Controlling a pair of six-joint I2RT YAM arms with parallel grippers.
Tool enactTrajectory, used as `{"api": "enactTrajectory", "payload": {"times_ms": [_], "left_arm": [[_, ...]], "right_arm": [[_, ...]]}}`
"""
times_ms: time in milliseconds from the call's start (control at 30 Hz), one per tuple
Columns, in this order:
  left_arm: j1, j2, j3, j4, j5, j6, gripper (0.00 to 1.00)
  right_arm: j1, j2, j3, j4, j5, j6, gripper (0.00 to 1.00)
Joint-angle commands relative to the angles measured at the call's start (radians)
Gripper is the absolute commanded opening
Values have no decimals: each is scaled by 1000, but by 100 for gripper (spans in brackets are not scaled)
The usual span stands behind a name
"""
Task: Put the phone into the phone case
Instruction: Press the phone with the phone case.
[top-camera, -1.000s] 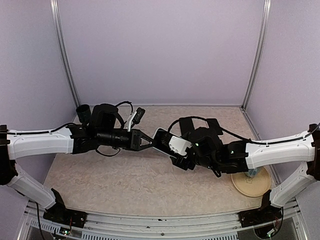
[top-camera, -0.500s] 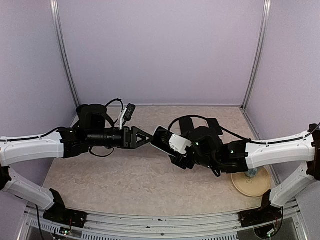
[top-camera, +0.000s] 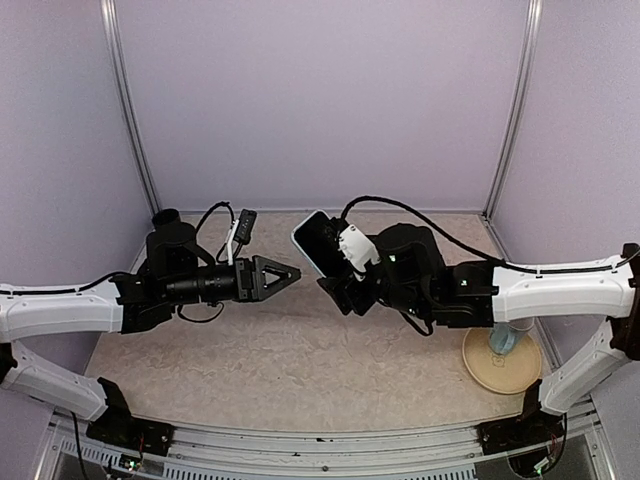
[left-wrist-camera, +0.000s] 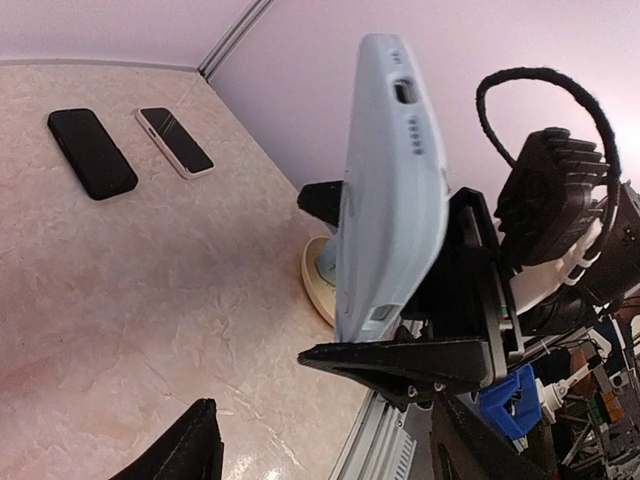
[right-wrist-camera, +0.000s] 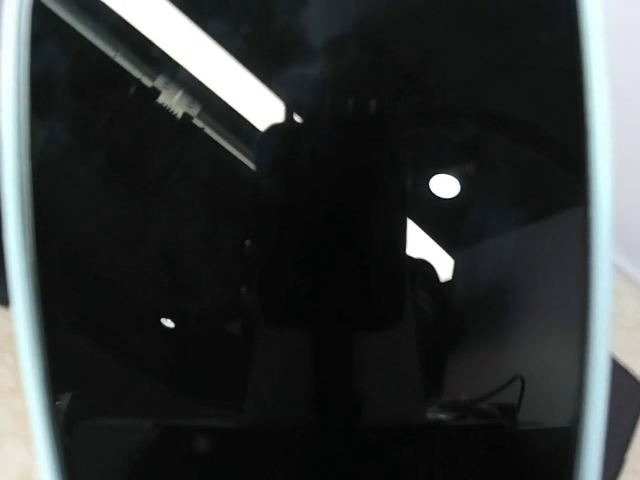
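arms (top-camera: 60, 305): white shells, black joints | cable (left-wrist-camera: 545, 72): black loop | left tool (top-camera: 292, 271): black

**Phone case** (left-wrist-camera: 390, 190): pale blue, matt, smooth, rubbery in look.
**Phone** (right-wrist-camera: 300, 250): black glass face, high gloss, mirrors the overhead lights.
**Table** (top-camera: 300, 380): beige marbled stone-look top, smooth, faint sheen.
**Walls** (top-camera: 320, 100): lilac, matt, even.
**Corner posts** (top-camera: 125, 110): bare silver metal, satin finish.
**Arm shells** (top-camera: 60, 310): white plastic, semi-gloss.
**Left gripper** (top-camera: 290, 272): black plastic, matt.
**Disc** (top-camera: 488, 378), at 4 o'clock in the top view: pale, wood-like, dull.
**Black slab** (left-wrist-camera: 92, 153), at 10 o'clock in the left wrist view: matt.
**Spare handset** (left-wrist-camera: 174, 141), beside the slab: glossy dark screen, white rim.
**Cable sleeve** (left-wrist-camera: 545, 75): braided cloth, rough.
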Motion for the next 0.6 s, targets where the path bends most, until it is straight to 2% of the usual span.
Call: {"api": "enactTrajectory", "payload": {"times_ms": [0, 300, 567], "left_arm": [[-12, 15, 24, 90, -26, -2, 70], [-16, 94, 65, 138, -64, 4, 70], [-14, 119, 50, 132, -124, 5, 68]], "right_arm": [[1, 57, 68, 23, 12, 116, 27], [32, 147, 116, 17, 57, 167, 27], [36, 140, 109, 27, 65, 186, 26]]}}
